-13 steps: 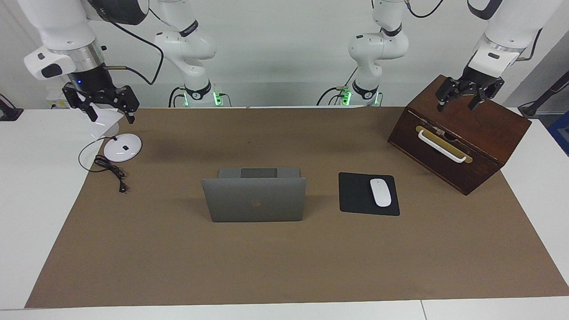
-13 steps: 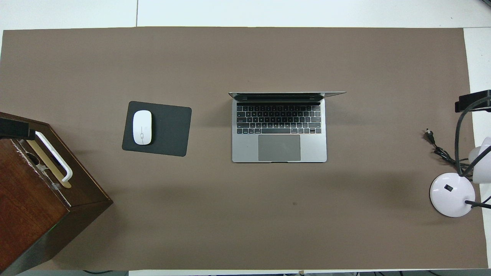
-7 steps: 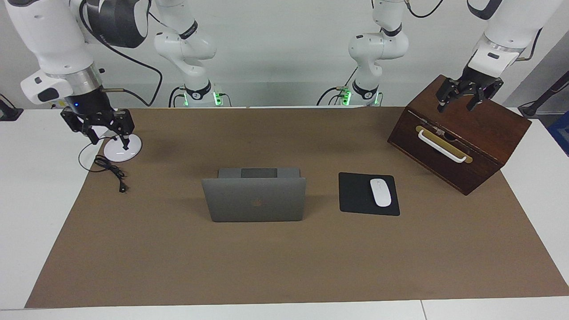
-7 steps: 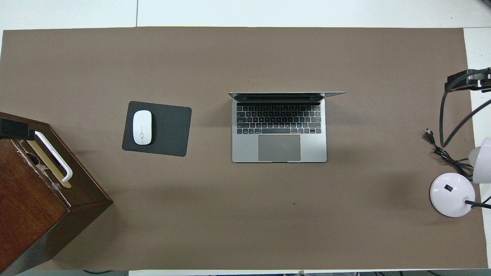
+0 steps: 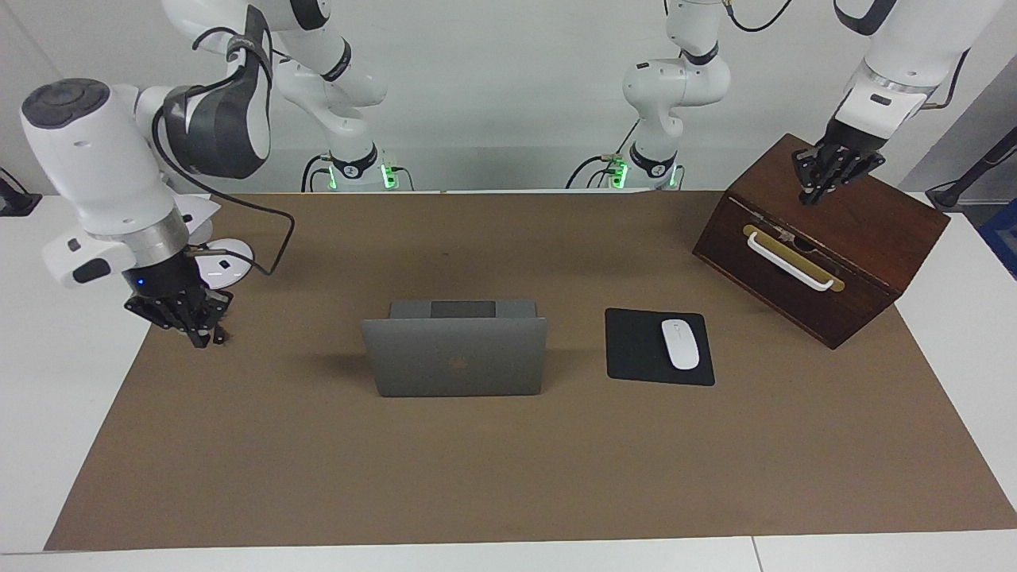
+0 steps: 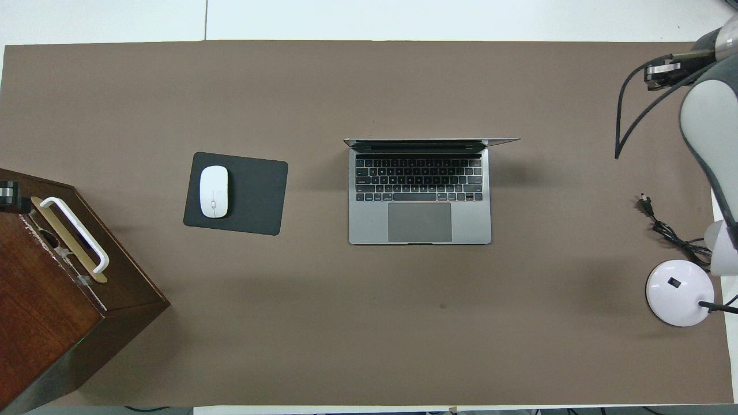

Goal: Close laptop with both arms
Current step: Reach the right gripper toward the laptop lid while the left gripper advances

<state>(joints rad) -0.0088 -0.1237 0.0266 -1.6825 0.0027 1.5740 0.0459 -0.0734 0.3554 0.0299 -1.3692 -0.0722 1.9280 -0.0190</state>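
Observation:
The silver-grey laptop (image 5: pixel 454 356) stands open in the middle of the brown mat, its lid upright with the logo side showing in the facing view. Its keyboard (image 6: pixel 420 180) and trackpad show in the overhead view. My right gripper (image 5: pixel 196 335) is shut and empty, high over the mat's edge at the right arm's end, well apart from the laptop. My left gripper (image 5: pixel 818 191) is shut and empty, just over the top of the wooden box. Neither gripper touches the laptop.
A black mouse pad (image 5: pixel 636 346) with a white mouse (image 5: pixel 680 343) lies beside the laptop toward the left arm's end. The wooden box (image 5: pixel 818 262) with a white handle stands at that end. A white lamp base (image 6: pixel 679 291) and black cable (image 6: pixel 669 230) sit at the right arm's end.
Both grippers have shut. The right arm has swung down and away from the lamp base, still high over the mat's edge. The left gripper has stayed over the box.

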